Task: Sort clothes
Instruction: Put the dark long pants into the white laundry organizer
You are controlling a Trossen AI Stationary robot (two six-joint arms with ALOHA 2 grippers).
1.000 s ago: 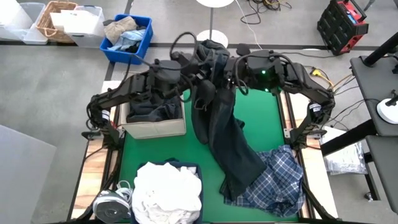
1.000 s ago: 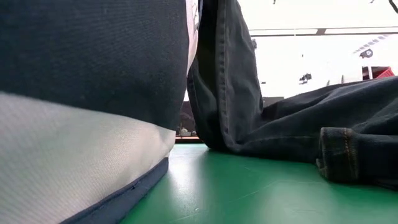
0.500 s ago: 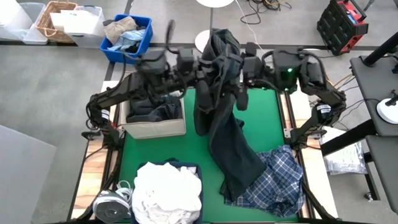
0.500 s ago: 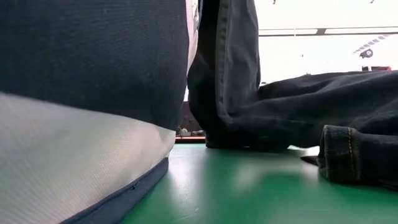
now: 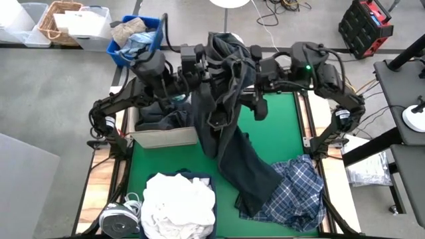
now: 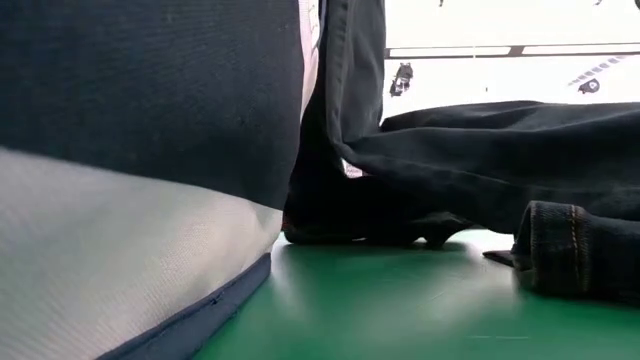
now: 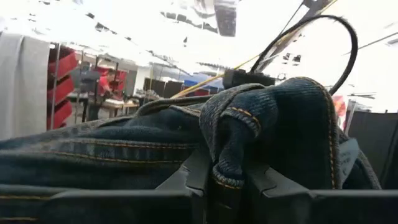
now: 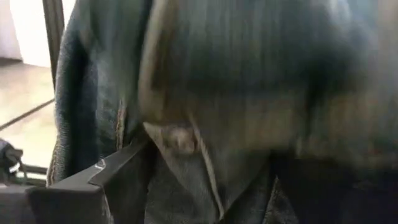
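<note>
Left gripper: we see it raised over the far end of the table, its fingers clamped on a fold of the dark jeans; the left wrist view shows the denim hem pinched between them.
Right gripper: it is up at the same height, just beside the left one, pressed into the same denim; the right wrist view is filled with the fabric and we cannot tell whether its fingers are closed on it.
Dark jeans: we see them hanging from both grippers at the far side, draping down across the green mat, with the lower end lying on the plaid shirt. In the low view the fabric touches the mat.
Plaid shirt: blue and white, crumpled at the near right corner of the mat.
White clothes: piled in a bin at the near edge, left of centre.
Beige box: at the left of the mat, holding dark garments.
Blue crate: off the table on the floor, far left, holding a tan and pale-blue bundle.
</note>
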